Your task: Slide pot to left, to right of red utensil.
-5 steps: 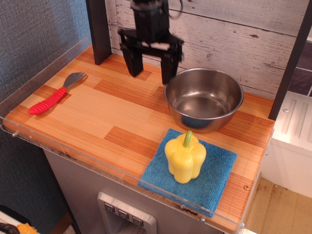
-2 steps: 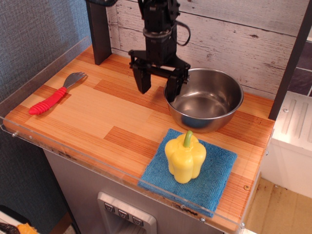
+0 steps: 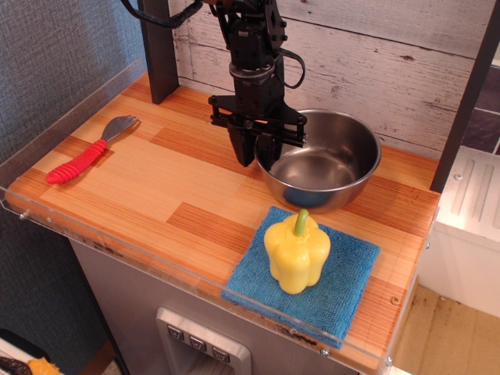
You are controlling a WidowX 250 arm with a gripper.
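The pot [image 3: 328, 164], a shiny round steel bowl, sits at the back right of the wooden counter [image 3: 156, 187]. It looks slightly tilted. My black gripper [image 3: 256, 154] comes down from above and is shut on the pot's left rim, one finger outside the wall and one inside. The red utensil [image 3: 87, 152], a spork with a ribbed red handle and a grey head, lies at the far left of the counter, well apart from the pot.
A yellow bell pepper [image 3: 297, 250] stands on a blue cloth [image 3: 340, 285] at the front right, just in front of the pot. A dark post [image 3: 158, 47] stands at the back left. A clear rail edges the counter.
My gripper has come down and closed its fingers onto the pot's left rim. The pot has shifted slightly to the left and tipped a little.
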